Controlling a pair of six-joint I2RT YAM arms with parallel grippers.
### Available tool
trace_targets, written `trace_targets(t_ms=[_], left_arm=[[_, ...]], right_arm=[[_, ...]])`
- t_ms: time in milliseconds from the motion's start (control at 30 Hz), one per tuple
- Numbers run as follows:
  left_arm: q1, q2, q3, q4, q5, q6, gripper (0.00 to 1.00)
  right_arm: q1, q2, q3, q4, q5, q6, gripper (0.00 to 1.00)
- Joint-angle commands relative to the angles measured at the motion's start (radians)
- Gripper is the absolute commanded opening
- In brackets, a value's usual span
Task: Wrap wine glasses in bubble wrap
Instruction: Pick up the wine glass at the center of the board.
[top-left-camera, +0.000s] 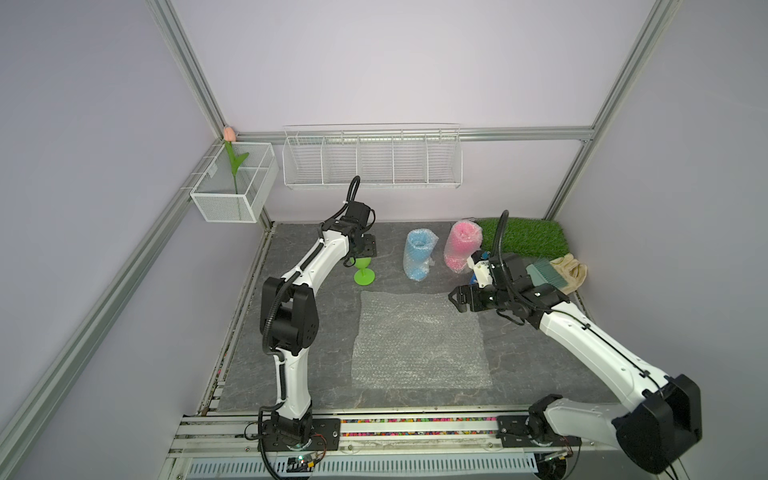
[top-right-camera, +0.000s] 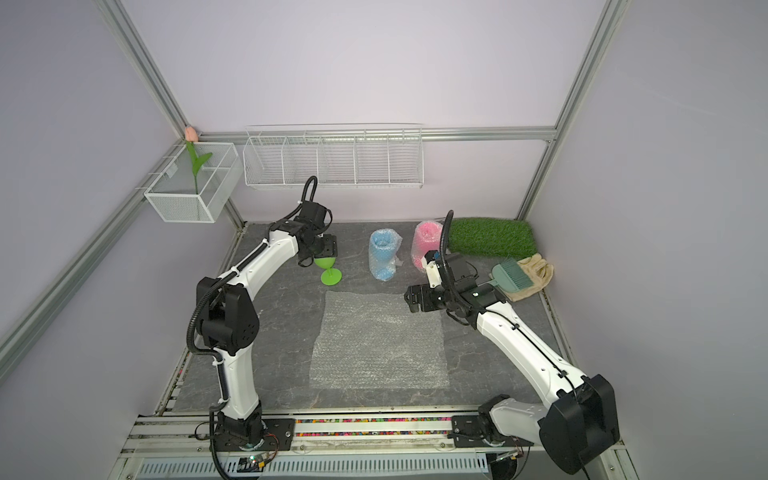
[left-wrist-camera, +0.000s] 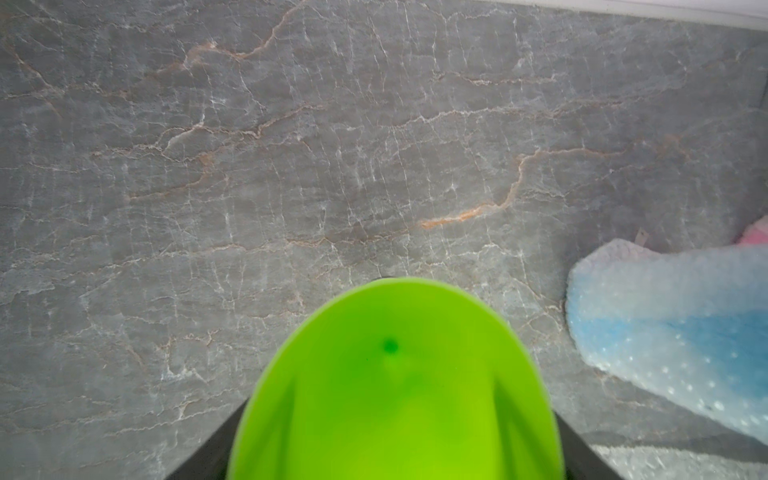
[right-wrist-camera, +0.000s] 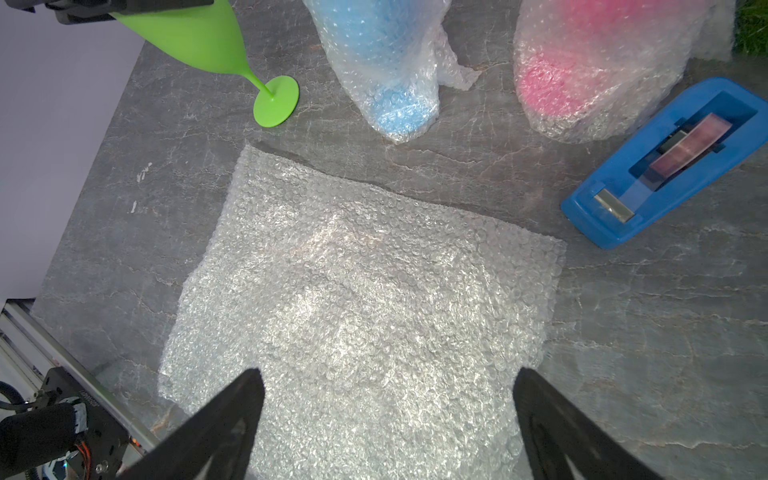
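Left gripper (top-left-camera: 360, 258) straddles the bowl of the lime green goblet (top-left-camera: 364, 277), which stands upright on the table (top-left-camera: 316, 332) just beyond the far left corner of the flat bubble wrap sheet (top-left-camera: 419, 338). I cannot tell whether its jaws pinch yet (the bowl hides the contact). Right gripper (right-wrist-camera: 388, 372) hangs wide open and empty over the sheet's right edge, likely ready to fold, while the bundled blue goblet (top-left-camera: 419, 255) and pink goblet (top-left-camera: 461, 246) sit clear beyond its far edge.

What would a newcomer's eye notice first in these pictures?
The lime green plastic goblet, far left, stands bare, its bowl between the left gripper's jaws. Beside it are a sky blue goblet and a magenta pink goblet, both rolled in bubble wrap. A flat clear bubble wrap sheet lies at the centre, the open right gripper over its edge.
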Motion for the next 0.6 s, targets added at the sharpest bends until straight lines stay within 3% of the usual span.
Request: trace_targets(t_ms=[0, 133, 267, 567], left_arm=[[-0.005, -0.109, 0.04, -0.123, 0.062, 0.036, 0.76], [-0.024, -0.185, 0.036, -0.252, 0.126, 0.056, 0.76], [-0.085, -0.273, 0.013, -0.378, 0.117, 0.059, 0.76], [-0.252, -0.459, -0.192, -0.493, 0.203, -0.055, 0.75]], right_arm=[[0.004, -0.018, 0.012, -0.017, 0.019, -0.022, 0.96], [0.004, -0.009, 0.016, -0.015, 0.015, -0.032, 0.96], [0.003, -0.01, 0.011, -0.006, 0.015, -0.04, 0.96], [0.003, 0.008, -0.016, 0.032, -0.017, -0.054, 0.96]])
